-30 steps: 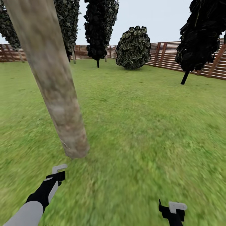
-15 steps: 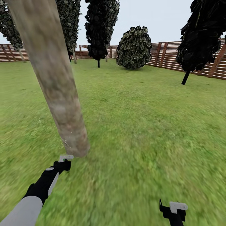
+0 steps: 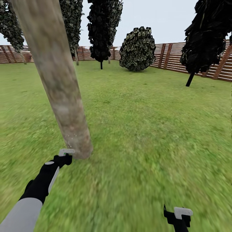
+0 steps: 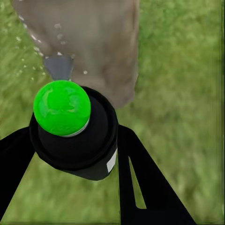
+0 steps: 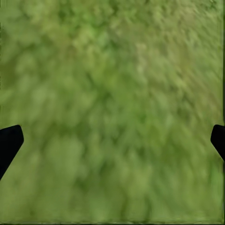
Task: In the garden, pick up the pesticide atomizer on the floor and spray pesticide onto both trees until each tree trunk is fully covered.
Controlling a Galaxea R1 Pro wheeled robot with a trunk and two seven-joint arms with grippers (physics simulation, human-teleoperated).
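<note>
Green grass of the lawn (image 3: 145, 129) is seen all around. The pesticide atomizer (image 4: 72, 129), black with a green top, is held tight between the fingers of the left end effector (image 3: 66, 154), just beside the foot of the tree trunk (image 3: 61, 93). White drops are seen on the bark. The right end effector (image 5: 112, 140) is spread wide over grass.

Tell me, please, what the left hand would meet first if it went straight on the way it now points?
Most likely the base of the tree trunk, straight ahead of the left hand and its atomizer. The remaining gap is hard to judge.
</note>
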